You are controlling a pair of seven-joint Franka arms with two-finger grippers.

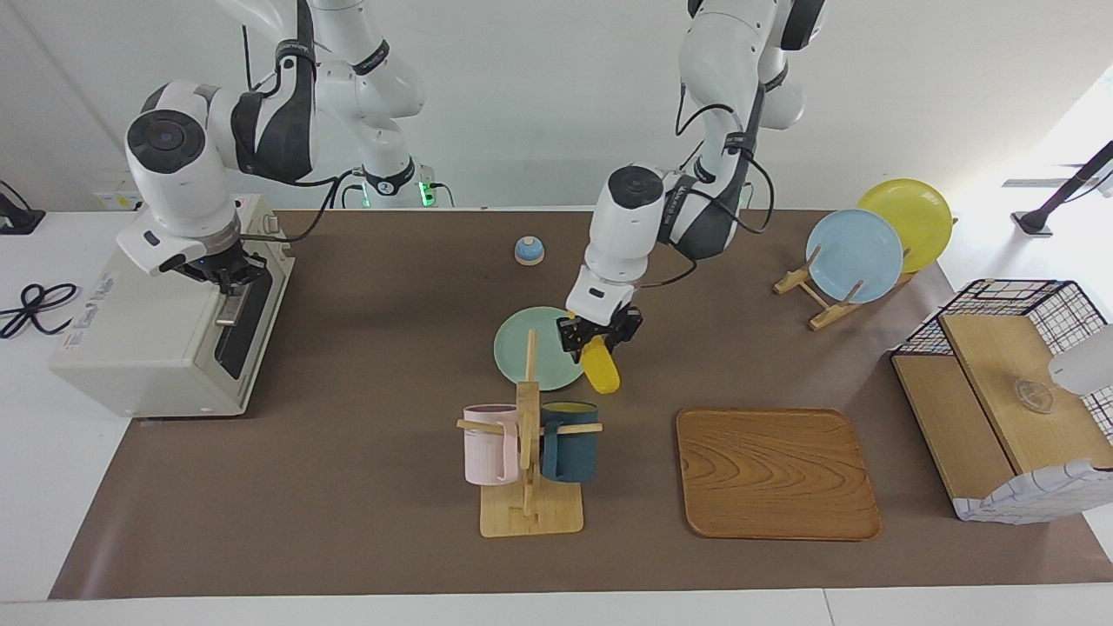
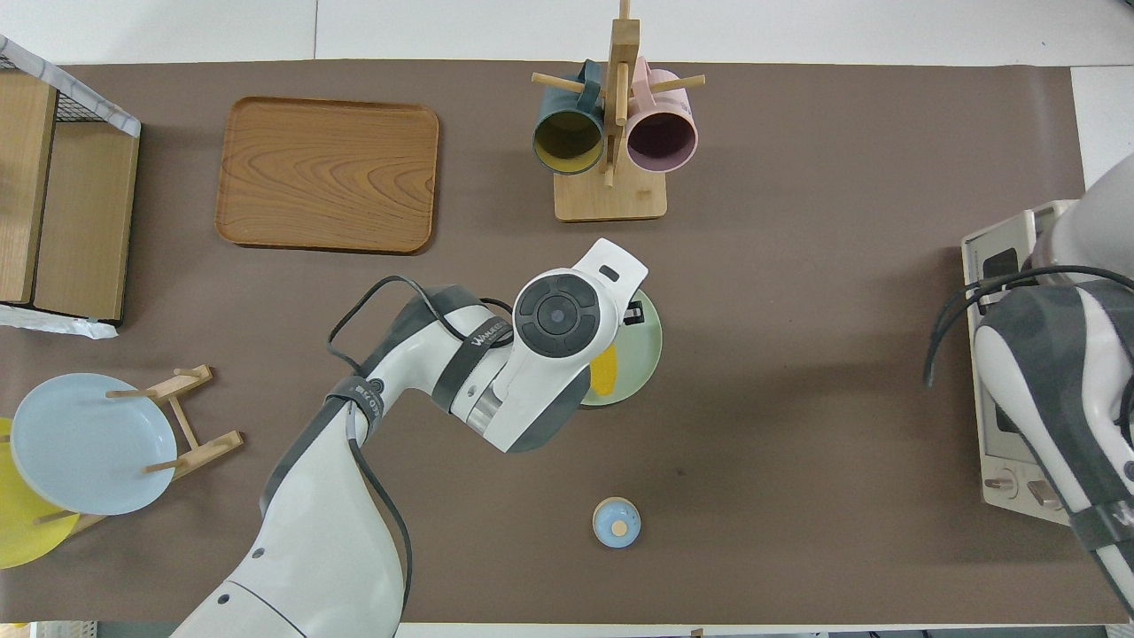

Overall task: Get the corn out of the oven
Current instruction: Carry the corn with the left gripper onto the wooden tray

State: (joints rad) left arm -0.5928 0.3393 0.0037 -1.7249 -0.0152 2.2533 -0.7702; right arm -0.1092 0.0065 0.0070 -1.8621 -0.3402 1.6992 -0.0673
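Robot lab, staged as a mock kitchen. Two white arms bolted at one end of a table (image 1: 365, 487) under a brown mat, plain white walls, loose cables on the white surround. Household props set out in order: toaster oven (image 1: 148, 348), mug tree (image 1: 529, 487), plate rack (image 1: 822, 291), wooden tray (image 1: 774, 474), wire basket shelf (image 1: 1009, 391), small bell (image 1: 529, 250).

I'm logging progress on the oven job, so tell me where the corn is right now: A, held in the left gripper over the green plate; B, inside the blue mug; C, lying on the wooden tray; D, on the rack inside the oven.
A: the left gripper is shut on the corn, over the green plate, away from the oven.
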